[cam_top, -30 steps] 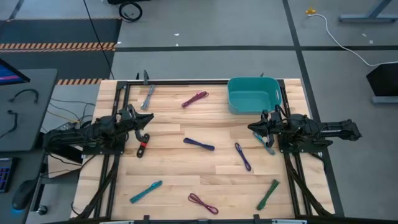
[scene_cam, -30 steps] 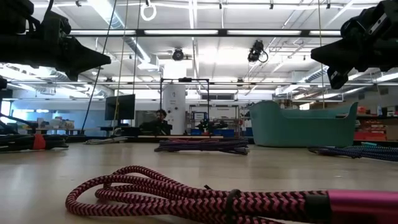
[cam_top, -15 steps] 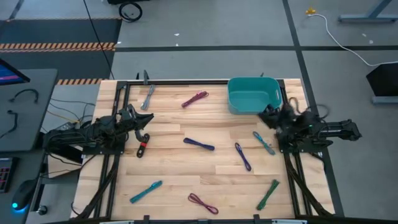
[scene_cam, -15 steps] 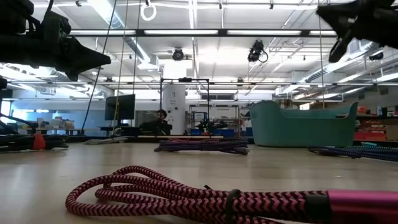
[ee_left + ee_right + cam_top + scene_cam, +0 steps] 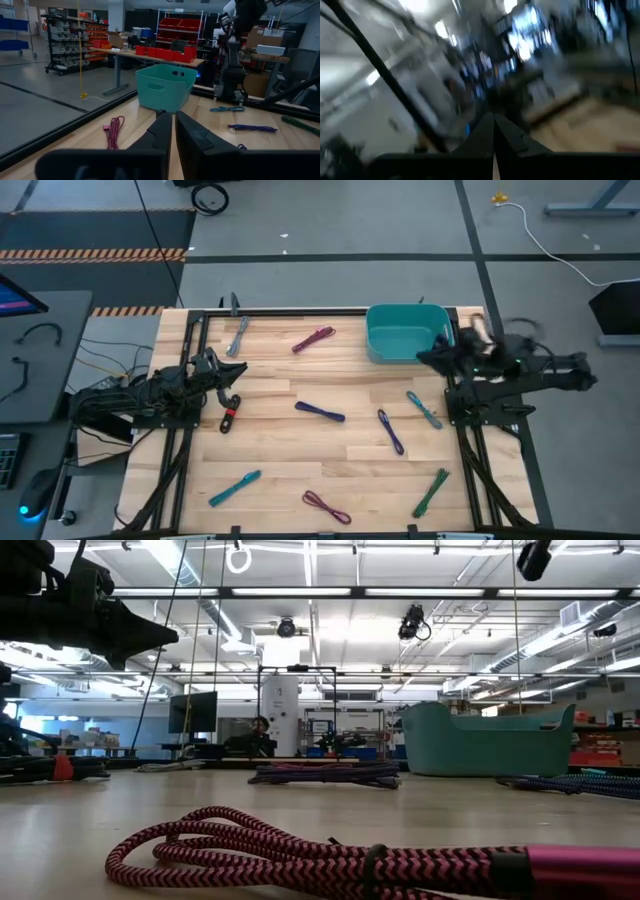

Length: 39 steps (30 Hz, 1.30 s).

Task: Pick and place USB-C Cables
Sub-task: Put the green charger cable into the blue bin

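Several short bundled cables lie flat on the wooden table (image 5: 270, 450): grey (image 5: 237, 335), magenta (image 5: 313, 339), purple (image 5: 320, 411), purple (image 5: 390, 430), teal (image 5: 424, 409), green (image 5: 431, 492), teal (image 5: 235, 488), magenta (image 5: 326, 506), and black with a red (image 5: 229, 418) band. The magenta one fills the front of the low view (image 5: 330, 855). My left gripper (image 5: 235, 372) hangs shut and empty above the table's left side, by the black cable. My right gripper (image 5: 420, 358) is shut and empty, raised beside the near right corner of the teal bin (image 5: 405, 332); its fingers are outside the low view (image 5: 533, 558).
The teal bin stands at the table's far right, on the wood; it also shows in the left wrist view (image 5: 165, 87). A black frame (image 5: 300, 311) runs along the table's far edge and sides. Bare wood lies in the table's middle between the cables.
My right gripper has risen from well above the teal cable at the table's right and swung toward the far edge, to the bin's near right corner. It stays shut and empty; the teal cable lies where it was.
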Motion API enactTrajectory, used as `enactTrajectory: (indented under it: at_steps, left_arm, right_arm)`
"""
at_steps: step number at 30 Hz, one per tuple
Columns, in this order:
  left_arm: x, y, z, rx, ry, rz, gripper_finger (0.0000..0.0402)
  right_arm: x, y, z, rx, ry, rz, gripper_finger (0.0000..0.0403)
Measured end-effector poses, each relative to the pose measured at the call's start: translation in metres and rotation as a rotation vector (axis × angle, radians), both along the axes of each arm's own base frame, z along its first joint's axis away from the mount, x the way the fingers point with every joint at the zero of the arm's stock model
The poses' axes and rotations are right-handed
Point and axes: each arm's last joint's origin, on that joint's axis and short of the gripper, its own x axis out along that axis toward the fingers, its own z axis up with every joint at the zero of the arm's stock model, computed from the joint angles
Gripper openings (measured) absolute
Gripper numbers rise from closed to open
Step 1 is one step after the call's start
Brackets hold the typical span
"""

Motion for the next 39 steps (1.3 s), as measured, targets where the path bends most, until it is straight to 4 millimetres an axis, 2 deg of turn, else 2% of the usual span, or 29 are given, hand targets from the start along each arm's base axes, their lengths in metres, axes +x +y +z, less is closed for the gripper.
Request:
enactTrajectory:
  at_steps: [3,6,9,12,18,31,35,39]
  left_arm:
    - [0.0,0.0,0.0,0.0,0.001,-0.001,0.0035]
    - [0.0,0.0,0.0,0.0,0.0,0.0,0.0036]
    - [0.0,0.0,0.0,0.0,0.0,0.0,0.0032]
    - [0.0,0.0,0.0,0.0,0.0,0.0,0.0028]
    - [0.0,0.0,0.0,0.0,0.0,0.0,0.0034]
    - [0.0,0.0,0.0,0.0,0.001,0.0,0.0029]
    - [0.0,0.0,0.0,0.0,0.0,-0.001,0.0029]
    - [0.0,0.0,0.0,0.0,0.0,-0.001,0.0035]
  right_arm:
    - [0.019,0.008,0.011,0.104,0.269,0.139,0.0004]
    - [0.038,0.02,0.011,0.189,0.545,0.315,0.0003]
    - [0.056,0.037,0.001,0.211,0.771,0.46,0.0002]
    - [0.069,0.06,-0.011,0.178,0.906,0.593,0.0002]
    - [0.069,0.112,-0.044,0.072,1.19,0.809,0.0029]
    - [0.047,0.204,-0.102,-0.502,1.237,0.9,0.017]
    - [0.039,0.23,-0.124,-0.585,1.239,0.94,0.0186]
    - [0.032,0.244,-0.146,-0.621,1.306,0.908,0.0185]
